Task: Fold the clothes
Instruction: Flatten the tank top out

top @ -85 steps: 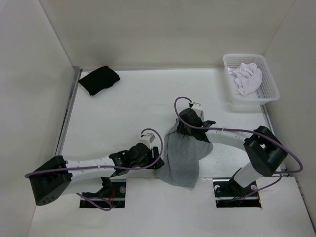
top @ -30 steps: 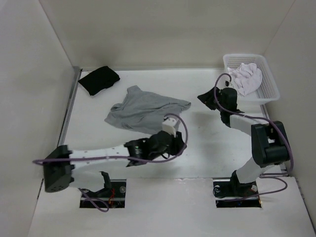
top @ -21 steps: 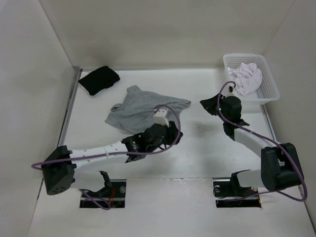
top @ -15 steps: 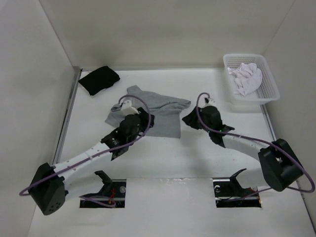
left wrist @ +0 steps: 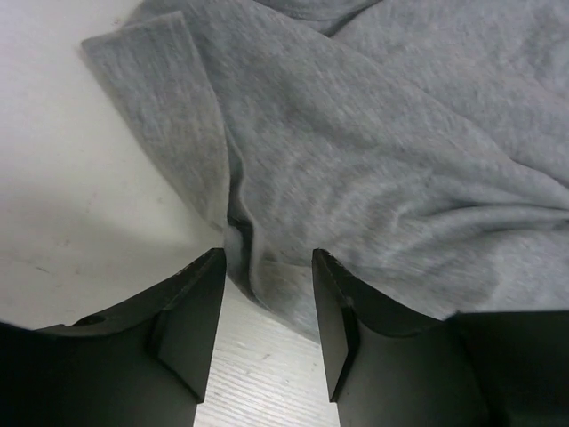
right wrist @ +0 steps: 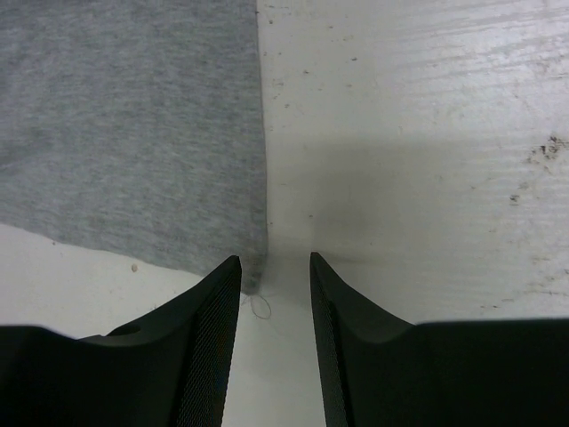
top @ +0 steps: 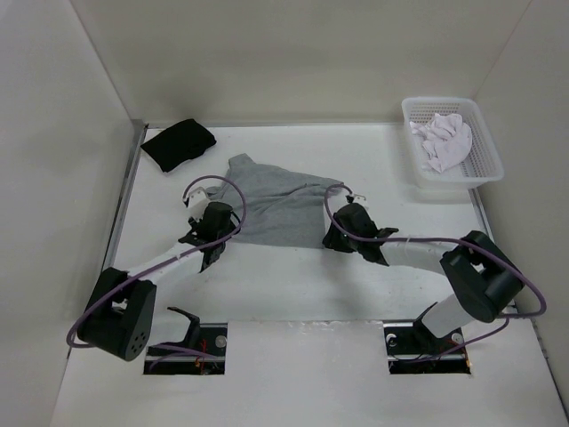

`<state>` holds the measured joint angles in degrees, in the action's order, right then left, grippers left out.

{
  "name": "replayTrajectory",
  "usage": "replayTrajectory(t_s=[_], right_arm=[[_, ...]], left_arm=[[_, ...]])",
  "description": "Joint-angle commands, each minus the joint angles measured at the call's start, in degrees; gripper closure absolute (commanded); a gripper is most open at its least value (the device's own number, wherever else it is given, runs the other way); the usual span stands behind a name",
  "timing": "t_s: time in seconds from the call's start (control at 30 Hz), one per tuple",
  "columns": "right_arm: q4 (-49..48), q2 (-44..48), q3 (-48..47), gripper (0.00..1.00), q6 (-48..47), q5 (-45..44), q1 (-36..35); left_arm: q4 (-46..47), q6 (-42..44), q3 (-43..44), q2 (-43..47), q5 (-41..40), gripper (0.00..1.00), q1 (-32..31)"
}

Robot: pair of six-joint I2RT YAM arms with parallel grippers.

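The clothes, a light-grey T-shirt (top: 276,200), lie spread on the white table left of centre. My left gripper (top: 220,236) sits low at its near left edge. In the left wrist view the shirt (left wrist: 373,160) fills much of the frame, and my left gripper (left wrist: 267,267) is open with a folded hem edge lying between its fingers. My right gripper (top: 329,238) is at the shirt's near right corner. The right wrist view shows the shirt (right wrist: 124,116) with that corner and a loose thread just inside my open right gripper (right wrist: 274,267). Neither gripper holds the fabric.
A black garment (top: 178,144) lies folded at the back left corner. A white plastic basket (top: 484,173) at the back right holds a white garment (top: 444,142). Walls enclose the table on the left, back and right.
Both arms held the shirt bunched at the front, then it lay at the back left. Since then the shirt has spread flatter, and both grippers swung in to its near corners.
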<state>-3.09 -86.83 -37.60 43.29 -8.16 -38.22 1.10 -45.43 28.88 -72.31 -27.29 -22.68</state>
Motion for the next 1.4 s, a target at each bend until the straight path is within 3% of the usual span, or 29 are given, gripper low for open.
replayTrajectory(t_s=[0.0,0.27,0.37,0.43,0.5,0.6,0.8,0.93,1.07,1.13,1.27,1.37], right_arm=[[0.72,-1.41,-1.86,0.58,-0.75,-0.01,-0.94],[-1.91,-4.14,-2.21,0.59,-0.66,3.41,-1.11],[-3.06,-5.28,-1.95,0.68,-0.75,4.73,-0.85],[-4.28,-5.55,-1.51,0.79,-0.75,5.61,-0.06],[-5.86,-4.41,-0.20,0.92,-0.22,5.36,0.73],[-7.10,-0.55,2.35,0.98,0.65,3.69,2.48],[-7.37,11.84,10.52,1.00,2.06,0.78,9.42],[-6.93,17.12,14.40,1.00,2.24,1.22,12.95],[-7.28,17.22,14.93,1.00,3.03,1.13,12.43],[-7.80,16.08,15.37,1.00,3.21,1.31,12.42],[-8.24,17.13,15.89,0.99,3.21,2.19,12.16],[-8.95,17.83,16.33,0.98,3.21,2.01,12.16]], left_arm=[[2.32,2.18,2.41,-0.02,-4.17,0.57,0.57],[4.43,3.68,3.72,-4.24,-6.99,0.54,3.30],[5.75,3.95,4.51,-7.13,-7.52,0.55,4.00],[6.54,3.94,5.39,-9.50,-6.73,0.64,4.44],[6.28,3.25,5.57,-9.95,-6.81,0.88,4.27],[4.18,0.09,2.42,-3.12,-7.34,0.95,3.13],[-13.38,-11.77,-8.13,21.31,-7.43,0.94,-0.56],[-26.65,-23.01,-15.60,35.81,-3.22,0.72,-4.43],[-32.91,-27.96,-16.59,46.54,-3.90,0.64,-7.07],[-34.06,-27.35,-14.74,46.83,-6.97,0.62,-7.25],[-32.14,-26.29,-12.54,38.50,-7.43,0.60,-7.42],[-32.56,-26.90,-11.31,33.83,-6.64,0.64,-6.99]])
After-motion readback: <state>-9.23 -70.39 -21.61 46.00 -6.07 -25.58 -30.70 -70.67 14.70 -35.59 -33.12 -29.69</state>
